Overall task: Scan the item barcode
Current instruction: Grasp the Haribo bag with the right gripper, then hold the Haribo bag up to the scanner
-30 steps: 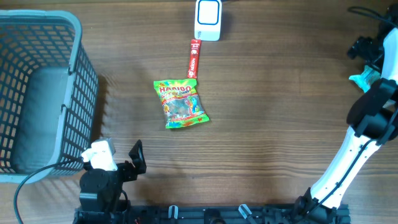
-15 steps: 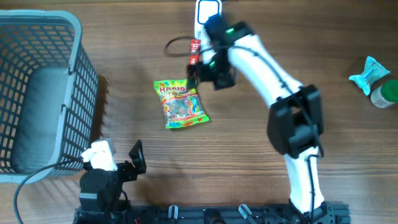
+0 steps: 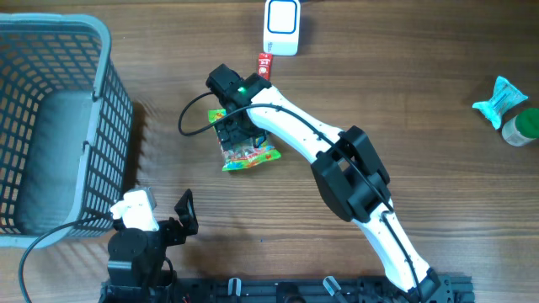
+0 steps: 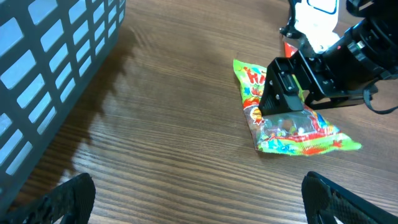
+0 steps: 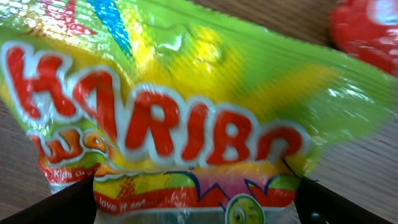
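Now the Haribo gummy bag (image 3: pixel 250 155) lies flat in the middle of the wooden table (image 3: pixel 404 101), near the white barcode scanner (image 3: pixel 281 27) and a red stick packet (image 3: pixel 264 61). The right gripper (image 3: pixel 229 126) hangs over the bag's upper half, fingers wide apart, holding nothing. The left gripper (image 4: pixel 199 202) sits near the grey basket (image 3: pixel 105 50), its fingers also spread apart

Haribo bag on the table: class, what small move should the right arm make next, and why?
Probably lower the right gripper slightly and close its fingers around the middle of the Haribo bag. The fingers stand open on either side of it, the bag lies flat and unheld on the table, and the white scanner sits beyond it, so a grip likely comes first.
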Robot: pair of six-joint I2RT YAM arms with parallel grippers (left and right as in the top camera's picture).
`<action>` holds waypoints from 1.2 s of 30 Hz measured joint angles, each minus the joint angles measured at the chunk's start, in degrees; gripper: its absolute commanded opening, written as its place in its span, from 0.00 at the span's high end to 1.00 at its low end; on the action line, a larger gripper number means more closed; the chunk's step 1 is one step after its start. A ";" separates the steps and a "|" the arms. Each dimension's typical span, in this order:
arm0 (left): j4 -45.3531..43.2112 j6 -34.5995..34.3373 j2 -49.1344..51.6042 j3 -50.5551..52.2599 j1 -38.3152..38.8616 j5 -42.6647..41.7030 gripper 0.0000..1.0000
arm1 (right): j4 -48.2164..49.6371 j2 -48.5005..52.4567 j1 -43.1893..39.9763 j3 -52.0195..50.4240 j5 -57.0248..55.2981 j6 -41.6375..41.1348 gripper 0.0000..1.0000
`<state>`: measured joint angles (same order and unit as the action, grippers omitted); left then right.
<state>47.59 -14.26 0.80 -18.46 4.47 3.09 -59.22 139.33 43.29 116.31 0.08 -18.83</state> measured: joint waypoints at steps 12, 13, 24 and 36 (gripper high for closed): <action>0.00 0.00 0.00 0.00 0.00 0.00 0.00 | -21.73 2.14 -7.48 4.24 27.08 0.68 0.96; 0.00 0.00 0.00 0.00 0.00 0.00 0.00 | -24.50 2.14 -10.45 4.28 34.03 0.66 0.96; 0.00 0.00 0.00 0.00 0.00 0.00 0.00 | -32.74 2.14 -25.22 4.59 71.30 -8.17 0.96; 0.00 0.00 0.00 0.00 0.00 0.00 0.00 | 20.76 -11.45 -25.11 4.79 36.74 -17.33 0.95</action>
<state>47.59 -14.26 0.80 -18.46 4.47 3.09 -38.46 127.87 18.17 121.10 36.82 -36.16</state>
